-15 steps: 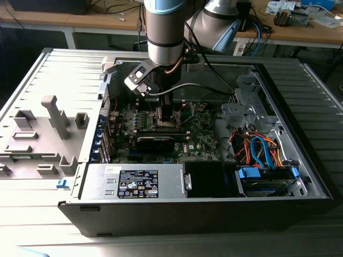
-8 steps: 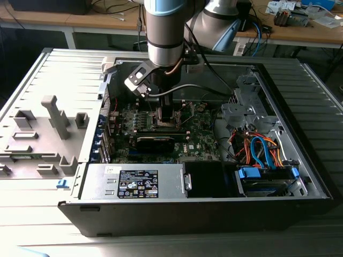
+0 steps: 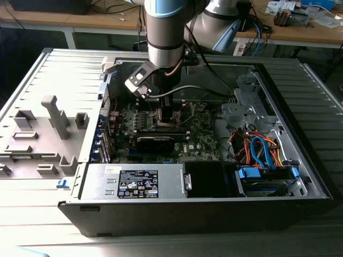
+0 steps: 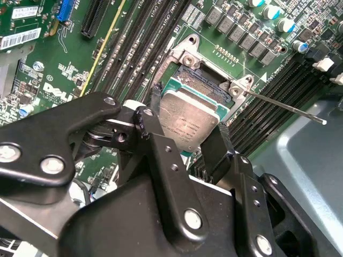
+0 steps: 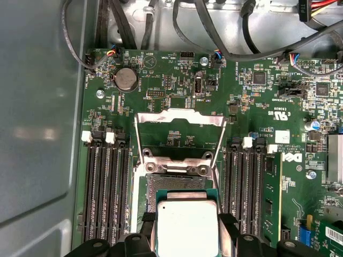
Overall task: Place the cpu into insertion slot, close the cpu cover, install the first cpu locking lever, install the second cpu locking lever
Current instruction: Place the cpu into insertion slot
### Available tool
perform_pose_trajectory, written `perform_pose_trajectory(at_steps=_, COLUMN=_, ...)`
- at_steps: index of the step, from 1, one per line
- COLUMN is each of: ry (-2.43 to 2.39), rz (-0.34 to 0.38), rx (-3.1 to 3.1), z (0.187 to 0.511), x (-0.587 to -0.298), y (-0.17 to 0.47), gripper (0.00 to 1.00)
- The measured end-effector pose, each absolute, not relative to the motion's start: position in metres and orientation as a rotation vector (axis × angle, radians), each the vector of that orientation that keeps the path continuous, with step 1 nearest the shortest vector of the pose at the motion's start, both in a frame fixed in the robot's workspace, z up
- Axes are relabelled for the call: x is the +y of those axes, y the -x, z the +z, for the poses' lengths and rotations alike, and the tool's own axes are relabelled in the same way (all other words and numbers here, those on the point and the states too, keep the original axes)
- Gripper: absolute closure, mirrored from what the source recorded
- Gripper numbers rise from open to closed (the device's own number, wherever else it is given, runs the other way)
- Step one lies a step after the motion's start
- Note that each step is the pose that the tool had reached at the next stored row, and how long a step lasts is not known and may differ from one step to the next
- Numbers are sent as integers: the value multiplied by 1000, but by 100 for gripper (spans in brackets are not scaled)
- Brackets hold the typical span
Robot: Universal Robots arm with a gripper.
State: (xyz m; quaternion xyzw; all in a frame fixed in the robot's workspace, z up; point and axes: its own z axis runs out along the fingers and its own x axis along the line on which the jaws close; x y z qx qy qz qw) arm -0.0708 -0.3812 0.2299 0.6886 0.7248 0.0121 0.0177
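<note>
Silver-grey top of the cpu (image 4: pixel 187 120) shows between the two black fingers (image 4: pixel 215 145) of the gripper (image 4: pixel 186 124). The jaws are closed to the chip's width and pinch it by opposite edges.

In both wrist views the chip hangs over the near part of the insertion slot (image 5: pixel 171 184). The slot's far part, dark with contacts, is uncovered. We cannot tell whether the chip touches the socket yet.

The cpu cover (image 5: pixel 179 118) stands swung open beyond the slot, clear of the chip. A thin locking lever (image 4: pixel 284 105) juts out sideways over the memory slots (image 4: pixel 262 115).

Risks as we judge them:
- The chip looks offset from the socket. If it meets the slot skewed, a corner could land on the contact field and bend pins.
- We cannot make out the chip's keying, so a wrong orientation is not ruled out.
- The fingers flank the chip closely and could strike the silver rim, jarring the chip in the grip.
- The raised cover could fall onto the chip early.
</note>
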Motion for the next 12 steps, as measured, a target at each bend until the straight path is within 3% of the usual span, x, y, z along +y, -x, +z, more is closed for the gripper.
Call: perform_pose_trajectory(at_steps=12, ry=-2139, rz=38, rx=2252, z=226, x=-381, y=71, gripper=45)
